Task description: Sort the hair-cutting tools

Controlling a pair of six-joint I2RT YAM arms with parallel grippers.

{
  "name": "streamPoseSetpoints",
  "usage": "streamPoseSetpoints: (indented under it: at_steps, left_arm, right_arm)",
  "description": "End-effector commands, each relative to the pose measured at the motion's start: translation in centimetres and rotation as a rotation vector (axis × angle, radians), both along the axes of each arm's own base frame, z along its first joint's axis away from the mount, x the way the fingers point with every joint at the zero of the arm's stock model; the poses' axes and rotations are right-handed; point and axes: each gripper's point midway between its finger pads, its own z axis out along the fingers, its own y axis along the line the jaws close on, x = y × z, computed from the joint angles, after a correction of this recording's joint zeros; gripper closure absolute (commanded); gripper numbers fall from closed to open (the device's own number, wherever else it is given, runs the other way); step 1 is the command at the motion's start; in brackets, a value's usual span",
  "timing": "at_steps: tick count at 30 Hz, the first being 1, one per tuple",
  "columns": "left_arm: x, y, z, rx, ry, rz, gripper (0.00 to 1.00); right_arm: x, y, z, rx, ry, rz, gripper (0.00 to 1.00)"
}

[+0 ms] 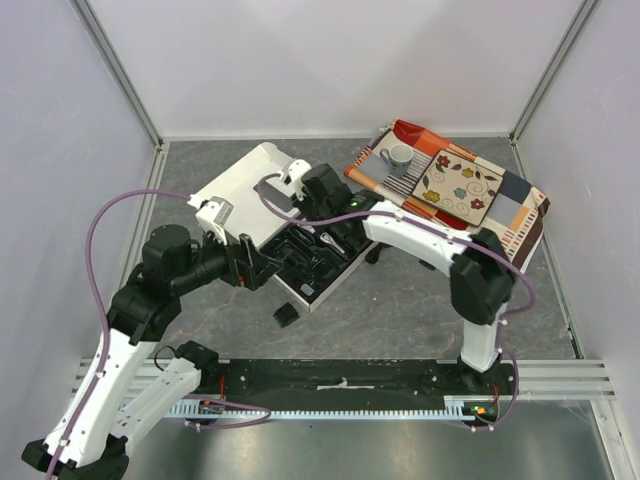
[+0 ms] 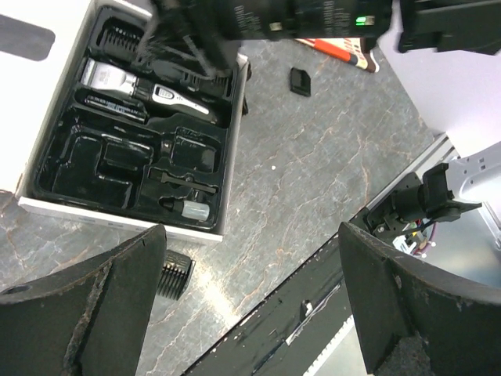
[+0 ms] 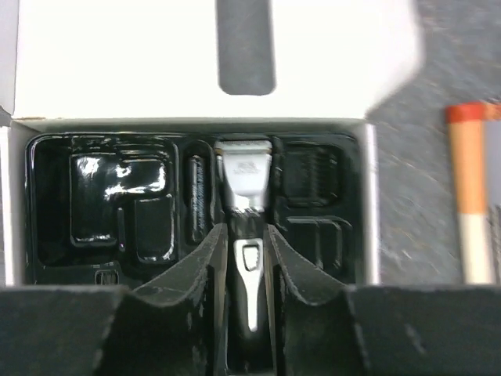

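one clipper lies lengthwise in the black tray below the right end effector, blade pointing away; not gripped

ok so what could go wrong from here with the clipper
1. The right tool is well above the clipper in the black tray; coming down off line could knock it out of its slot.
2. A comb attachment lies loose on the table beside the box; an arm sweep could knock it away.

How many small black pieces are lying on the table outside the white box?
2. One ridged piece lies just off the white box's edge; the other piece sits farther out, toward the patterned tray. The right arm may hide more.
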Motion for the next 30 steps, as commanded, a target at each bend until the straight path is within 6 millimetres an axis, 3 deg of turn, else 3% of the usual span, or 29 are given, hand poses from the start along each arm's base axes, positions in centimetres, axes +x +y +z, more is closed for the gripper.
streamPoseSetpoints:
  at_steps: [1, 2, 3, 5, 6, 7, 9, 13, 17, 18, 21, 30]
  left_arm:
    - [-0.6, 0.6, 2.0, -0.004, -0.062, 0.002, 0.03]
    - [-0.6, 0.7, 2.0, -0.006, -0.062, 0.011, 0.03]
    - [-0.7, 0.7, 2.0, -0.010, -0.062, 0.011, 0.03]
    - [-1.0, 0.7, 2.1, -0.023, -0.060, 0.009, 0.03]
    - [-1.1, 0.7, 2.1, -0.025, -0.058, 0.007, 0.03]
    - [-1.2, 0.7, 2.2, -0.030, -0.058, 0.007, 0.03]
    - [-1.5, 0.7, 2.0, -0.029, -0.049, 0.005, 0.03]
    - [-1.7, 0.9, 2.0, -0.030, -0.049, 0.011, 0.03]
    - [-1.9, 0.9, 2.1, -0.041, -0.046, 0.014, 0.03]
    - [-2.0, 0.9, 2.0, -0.041, -0.044, 0.011, 0.03]
    - [-2.0, 0.9, 2.0, -0.040, -0.043, 0.011, 0.03]
    - [-1.9, 0.9, 1.8, -0.022, -0.048, 0.004, 0.03]
  right_arm:
    - [0.2, -5.9, 6.4, 0.034, -0.152, -0.268, 0.61]
    - [-0.1, -6.8, 6.5, 0.038, -0.157, -0.311, 0.60]
    - [-0.7, -8.2, 5.5, 0.034, -0.138, -0.361, 0.60]
    - [-1.2, -11.4, 7.3, 0.069, -0.194, -0.516, 0.48]
    - [-1.9, -12.8, 6.3, 0.054, -0.186, -0.558, 0.45]
    - [-2.5, -13.9, 7.3, 0.115, -0.191, -0.625, 0.42]
    - [-3.7, -16.1, 6.9, 0.114, -0.190, -0.699, 0.40]
    - [-5.2, -19.7, 5.4, 0.047, -0.178, -0.853, 0.36]
    - [-6.3, -24.6, 3.0, -0.050, -0.142, -1.017, 0.34]
    - [-6.4, -26.6, 1.9, -0.067, -0.116, -1.064, 0.34]
    - [-6.7, -28.5, -0.2, -0.054, -0.042, -1.095, 0.34]
    - [-5.3, -26.9, -3.9, 0.088, 0.102, -1.158, 0.33]
